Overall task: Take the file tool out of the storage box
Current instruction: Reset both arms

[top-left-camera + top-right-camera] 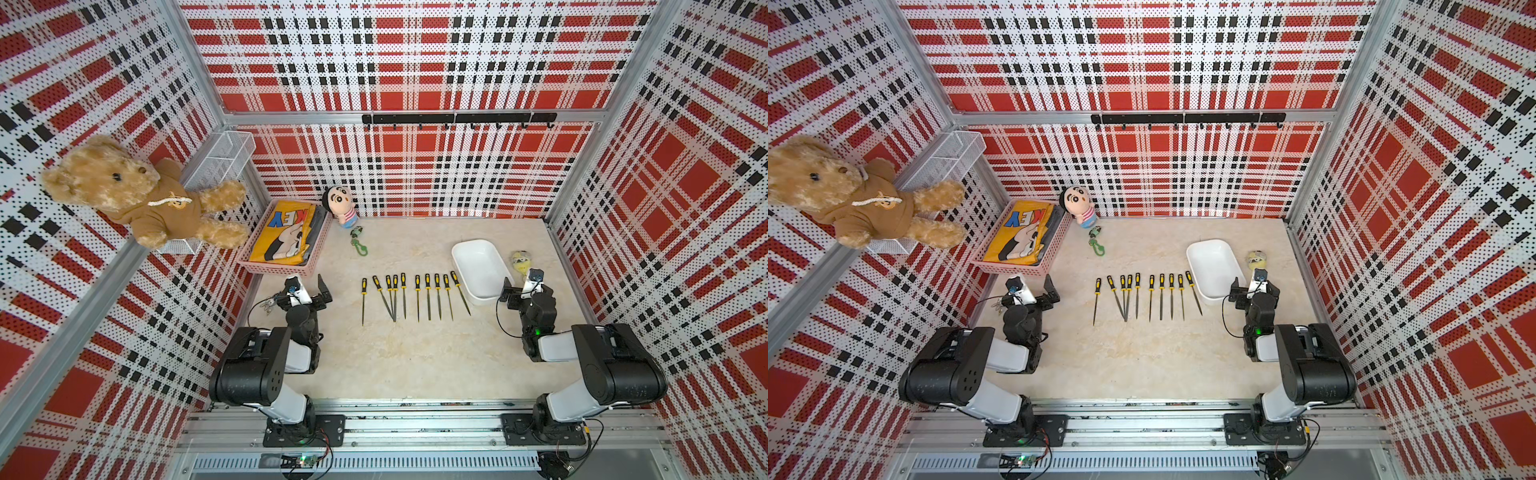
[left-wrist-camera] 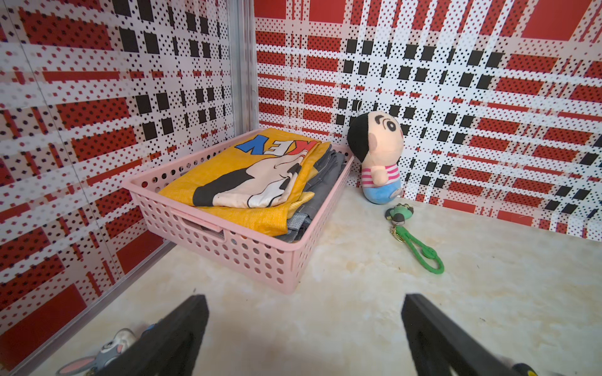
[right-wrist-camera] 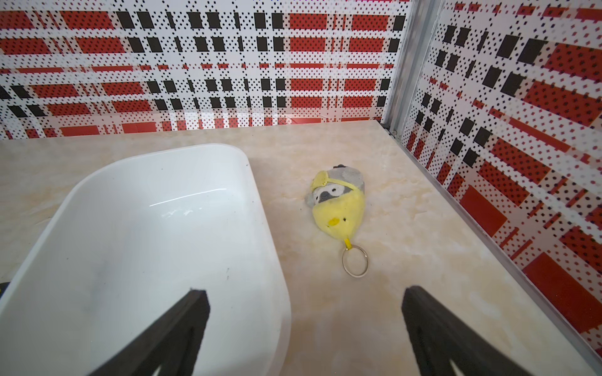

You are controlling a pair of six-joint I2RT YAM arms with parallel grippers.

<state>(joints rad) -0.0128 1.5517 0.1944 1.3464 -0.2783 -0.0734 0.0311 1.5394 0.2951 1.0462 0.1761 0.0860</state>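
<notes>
We see the storage box [image 3: 146, 244] empty; left gripper [image 2: 303, 298] and right gripper [image 3: 304, 293] gape wide, holding nothing. A careless swing could shove the box into the files [image 1: 461, 295] mid-frame.

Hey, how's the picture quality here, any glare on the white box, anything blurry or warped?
Right wrist view: a thin bright glare streak inside the storage box, lighting otherwise even. Left wrist view: the grey mouse charm at the frame's edge looks soft. In both top views: wide-angle warp splays the walls and stretches the teddy bear; shadows are faint.
</notes>
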